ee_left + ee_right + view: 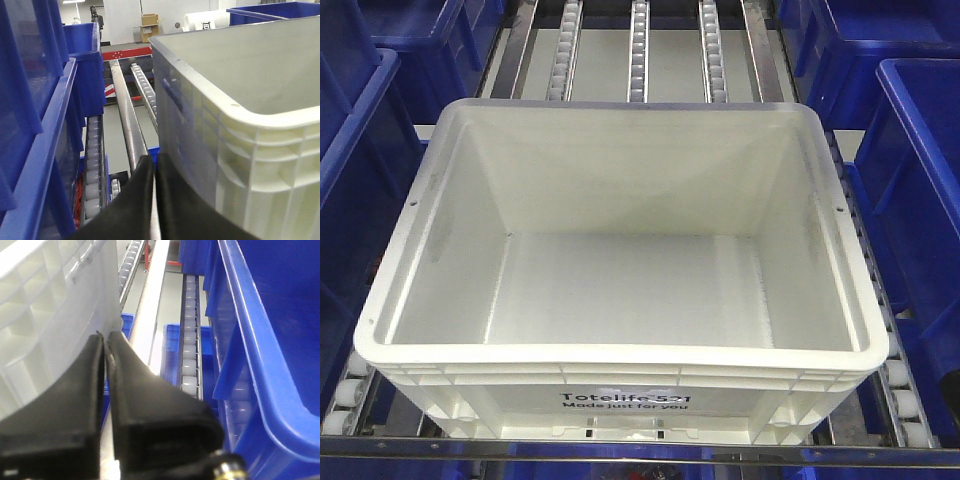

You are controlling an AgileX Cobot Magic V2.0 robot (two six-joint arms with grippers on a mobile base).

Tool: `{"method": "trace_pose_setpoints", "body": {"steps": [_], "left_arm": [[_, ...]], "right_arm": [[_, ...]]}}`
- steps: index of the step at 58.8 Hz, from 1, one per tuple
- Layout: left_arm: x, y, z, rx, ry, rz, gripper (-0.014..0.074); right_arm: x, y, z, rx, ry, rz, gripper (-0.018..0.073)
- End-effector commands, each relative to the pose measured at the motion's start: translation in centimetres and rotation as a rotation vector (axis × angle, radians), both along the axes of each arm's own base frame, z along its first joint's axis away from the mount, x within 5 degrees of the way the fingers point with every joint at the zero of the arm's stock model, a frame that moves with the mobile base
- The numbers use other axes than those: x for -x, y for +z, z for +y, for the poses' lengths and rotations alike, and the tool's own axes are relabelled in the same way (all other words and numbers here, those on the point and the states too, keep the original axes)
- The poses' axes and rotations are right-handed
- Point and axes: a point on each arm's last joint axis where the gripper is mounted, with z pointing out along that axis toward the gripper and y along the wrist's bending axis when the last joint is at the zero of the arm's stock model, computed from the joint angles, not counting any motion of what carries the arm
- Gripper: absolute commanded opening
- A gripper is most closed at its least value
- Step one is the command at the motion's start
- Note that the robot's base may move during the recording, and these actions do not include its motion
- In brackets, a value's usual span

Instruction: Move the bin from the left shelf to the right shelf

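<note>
From the front camera, I had the white bin [620,352] sitting square on the roller tracks [638,50] of the shelf. Its printed face was toward me and its open top showed a bare floor. Blue bins [920,150] stood close on both sides.

On the left wrist camera, the left gripper [155,162] sat low beside the bin's ribbed left wall. Its two black fingers [137,200] were pressed together with only a thin seam between them, pinching nothing. I couldn't tell whether the nearer finger was touching the plastic. A steel rail [127,115] ran away ahead of it, and a cardboard box [150,25] stood far off in the background.

On the right wrist camera, the right gripper [105,340] mirrored that. Its fingers were closed against each other and held nothing, with the tips right at the bin's right wall. A line of rollers [190,340] and another blue bin [270,340] lay to its outer side.
</note>
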Motion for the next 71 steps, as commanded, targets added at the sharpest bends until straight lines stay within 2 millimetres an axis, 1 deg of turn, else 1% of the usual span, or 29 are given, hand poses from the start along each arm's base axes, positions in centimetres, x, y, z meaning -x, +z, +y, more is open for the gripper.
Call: {"method": "trace_pose_setpoints", "body": {"steps": [1, 24, 30, 36, 42, 46, 51, 55, 63, 65, 71], "left_arm": [[0.0, 0.1, 0.1, 0.028, 0.004, -0.059, -0.0006], [0.0, 0.1, 0.1, 0.029, 0.005, -0.063, -0.0006], [0.1, 0.5, 0.1, 0.039, 0.011, -0.108, -0.0006], [0.2, 1.3, 0.2, 0.097, 0.013, -0.159, -0.0006], [0.4, 2.3, 0.4, 0.170, 0.018, -0.265, -0.0006], [0.5, 2.9, 0.5, 0.211, 0.018, -0.322, -0.0006], [0.6, 3.2, 0.5, 0.253, 0.010, -0.335, -0.0006], [0.8, 4.0, 0.5, 0.290, -0.004, -0.296, -0.0006], [1.6, 6.9, 0.3, 0.277, -0.027, -0.193, -0.0006], [1.8, 7.8, 0.3, 0.270, -0.032, -0.163, -0.0006], [1.7, 9.6, 0.0, 0.244, -0.039, -0.032, -0.0006]], "right_arm": [[0.0, 0.1, -0.1, 0.002, -0.011, -0.066, -0.0008], [0.0, 0.1, -0.1, 0.001, -0.012, -0.071, -0.0008], [0.0, 0.4, -0.1, -0.028, -0.015, -0.091, -0.0008], [0.0, 0.7, -0.2, -0.111, -0.021, -0.110, -0.0008], [0.0, 1.2, -0.3, -0.200, -0.030, -0.135, -0.0008], [0.1, 1.6, -0.4, -0.225, -0.030, -0.143, -0.0008], [0.3, 2.6, -0.3, -0.229, -0.021, -0.155, -0.0008], [0.6, 4.0, -0.3, -0.230, -0.005, -0.163, -0.0008], [1.5, 7.1, 0.0, -0.195, 0.039, -0.146, -0.0008], [1.7, 7.8, 0.1, -0.171, 0.051, -0.127, -0.0008], [1.5, 9.9, 0.5, -0.096, 0.088, -0.030, -0.0008]]}}
